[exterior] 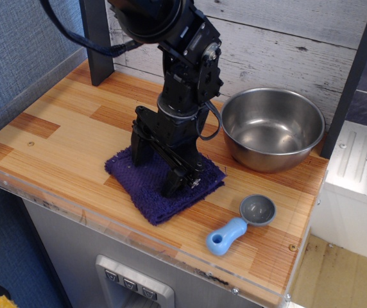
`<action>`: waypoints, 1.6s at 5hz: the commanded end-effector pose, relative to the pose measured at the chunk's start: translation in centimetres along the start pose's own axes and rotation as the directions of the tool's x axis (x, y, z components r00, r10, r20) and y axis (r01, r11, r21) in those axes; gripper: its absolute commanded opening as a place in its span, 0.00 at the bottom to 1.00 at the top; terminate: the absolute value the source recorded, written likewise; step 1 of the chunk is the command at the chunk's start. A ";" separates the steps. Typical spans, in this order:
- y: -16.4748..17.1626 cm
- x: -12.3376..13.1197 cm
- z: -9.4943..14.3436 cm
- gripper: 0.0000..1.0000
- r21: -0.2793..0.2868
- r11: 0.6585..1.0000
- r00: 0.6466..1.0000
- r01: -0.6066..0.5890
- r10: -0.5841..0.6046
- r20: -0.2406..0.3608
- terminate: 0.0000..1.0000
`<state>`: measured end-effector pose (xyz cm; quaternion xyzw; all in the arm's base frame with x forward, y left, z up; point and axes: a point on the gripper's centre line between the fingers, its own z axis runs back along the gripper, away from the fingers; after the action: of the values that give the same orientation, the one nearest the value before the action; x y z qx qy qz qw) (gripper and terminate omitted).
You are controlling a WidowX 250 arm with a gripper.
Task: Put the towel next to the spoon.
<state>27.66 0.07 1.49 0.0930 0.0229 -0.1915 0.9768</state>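
Observation:
The dark purple towel lies flat on the wooden counter, near the front middle. My gripper points straight down onto it. Its two black fingers stand wide apart with both tips pressed on the cloth, and nothing is pinched between them. The spoon, with a light-blue handle and a round grey bowl, lies at the front right. It is a short gap to the right of the towel's right corner and does not touch it.
A large steel bowl stands at the back right, close behind the arm. A dark post rises at the back left. The green oblong object is hidden behind the arm. The counter's front edge lies just below the towel and spoon.

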 end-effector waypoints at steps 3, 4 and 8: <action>0.8 0.1 4.0 1.00 -0.019 1.000 0.992 -0.009 0.011 0.123 0.00; 1.3 -0.1 5.9 1.00 -0.014 1.000 0.986 -0.028 0.030 0.163 0.00; 1.6 -1.2 6.6 1.00 -0.140 0.990 0.960 0.017 0.023 0.280 0.00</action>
<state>27.48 0.14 6.92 -0.0094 -0.0786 -0.1989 0.9768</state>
